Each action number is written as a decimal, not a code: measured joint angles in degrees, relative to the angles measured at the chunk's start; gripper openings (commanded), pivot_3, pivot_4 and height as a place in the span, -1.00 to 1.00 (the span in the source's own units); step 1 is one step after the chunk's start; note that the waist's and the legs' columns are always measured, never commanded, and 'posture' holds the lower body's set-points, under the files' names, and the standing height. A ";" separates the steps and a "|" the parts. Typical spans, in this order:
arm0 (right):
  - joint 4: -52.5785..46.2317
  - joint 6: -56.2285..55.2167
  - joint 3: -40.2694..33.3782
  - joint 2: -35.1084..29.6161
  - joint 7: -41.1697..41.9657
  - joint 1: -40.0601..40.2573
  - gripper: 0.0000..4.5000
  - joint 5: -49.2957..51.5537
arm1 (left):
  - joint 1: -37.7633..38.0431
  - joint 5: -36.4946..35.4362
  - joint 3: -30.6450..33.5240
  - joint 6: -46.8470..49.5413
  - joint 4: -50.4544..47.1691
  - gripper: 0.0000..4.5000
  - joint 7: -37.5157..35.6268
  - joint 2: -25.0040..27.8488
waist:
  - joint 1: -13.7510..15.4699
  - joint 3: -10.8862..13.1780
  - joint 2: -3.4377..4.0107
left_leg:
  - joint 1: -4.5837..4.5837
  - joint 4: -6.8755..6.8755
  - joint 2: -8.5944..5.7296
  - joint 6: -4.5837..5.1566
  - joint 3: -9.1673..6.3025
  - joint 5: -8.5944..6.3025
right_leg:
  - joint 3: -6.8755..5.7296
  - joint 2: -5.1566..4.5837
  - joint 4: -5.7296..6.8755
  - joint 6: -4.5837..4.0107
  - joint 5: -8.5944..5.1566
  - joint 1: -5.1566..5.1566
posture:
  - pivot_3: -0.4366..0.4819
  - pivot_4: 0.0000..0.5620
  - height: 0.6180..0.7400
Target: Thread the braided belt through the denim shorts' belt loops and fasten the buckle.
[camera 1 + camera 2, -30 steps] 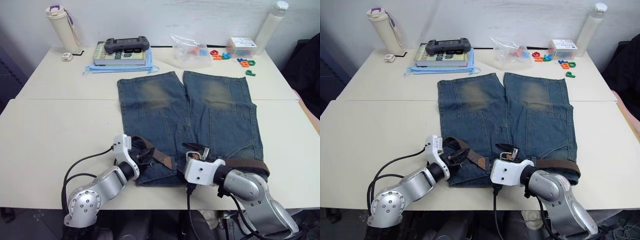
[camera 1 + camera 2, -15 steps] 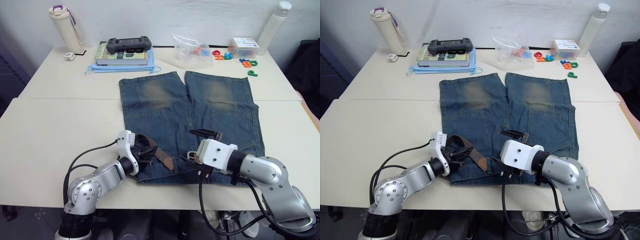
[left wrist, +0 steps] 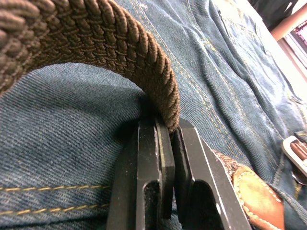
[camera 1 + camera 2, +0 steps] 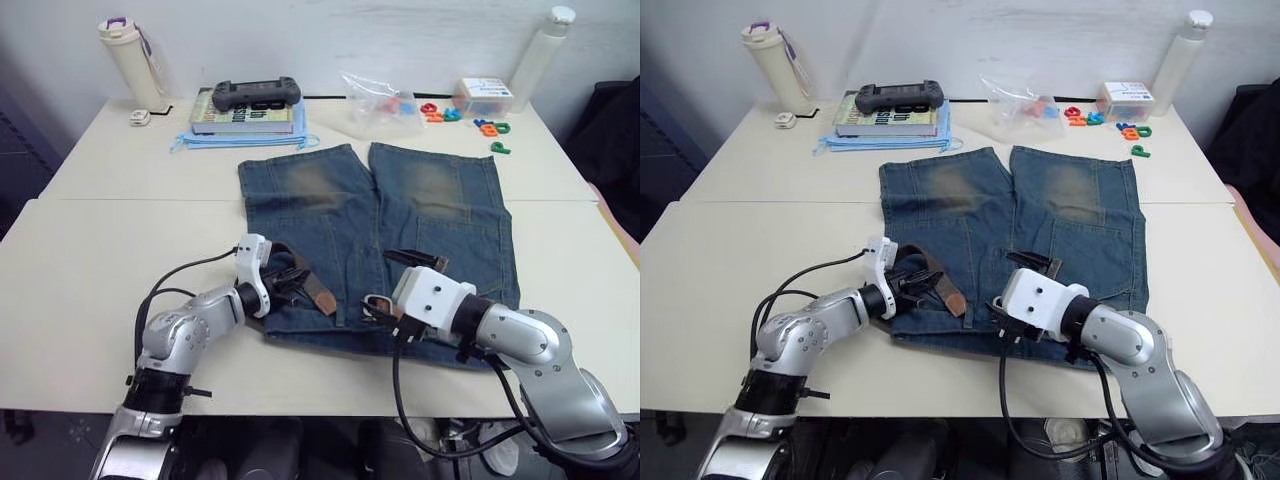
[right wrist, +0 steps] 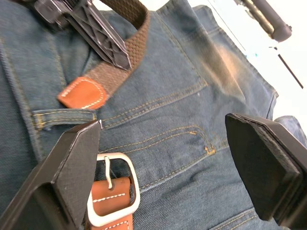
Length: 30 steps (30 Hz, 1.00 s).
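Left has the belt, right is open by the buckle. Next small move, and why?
Probably the left gripper should feed the tan belt tip toward the buckle. It is shut on the braided belt; the tip lies just short of a belt loop, apart from the buckle, with the right gripper open over the denim shorts.
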 measured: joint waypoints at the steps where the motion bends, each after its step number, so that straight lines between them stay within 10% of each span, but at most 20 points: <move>1: 0.00 0.27 0.30 0.12 -0.30 -0.17 0.95 -0.03 | -0.99 0.93 -0.11 -0.69 1.60 -1.00 -0.90 -0.07 | 0.00 -0.01 0.01 | 0.03 0.00 0.00 0.00 -0.05 0.00 | -0.04 0.00 -0.02 0.00 0.00 0.06 | -0.05 -0.47 -0.32; 21: 5.89 0.83 7.70 4.72 -5.63 -6.60 0.95 -3.26 | -22.20 23.49 -3.32 -28.68 41.66 -1.00 -21.47 -0.92 | -0.58 -0.10 0.12 | 0.06 -0.08 -0.03 0.01 -0.29 0.13 | -0.22 -0.01 -0.07 0.02 0.11 0.15 | -0.05 -0.47 -0.32; 30: 5.83 1.14 7.88 5.16 -6.42 -6.34 0.95 -3.84 | -7.91 20.80 3.73 -16.99 16.59 -1.00 -18.76 -0.04 | -2.67 -0.09 0.11 | -0.17 -0.52 -0.05 -0.02 -0.23 0.16 | 0.00 0.01 -0.26 0.01 0.09 -0.30 | -0.05 -0.47 -0.32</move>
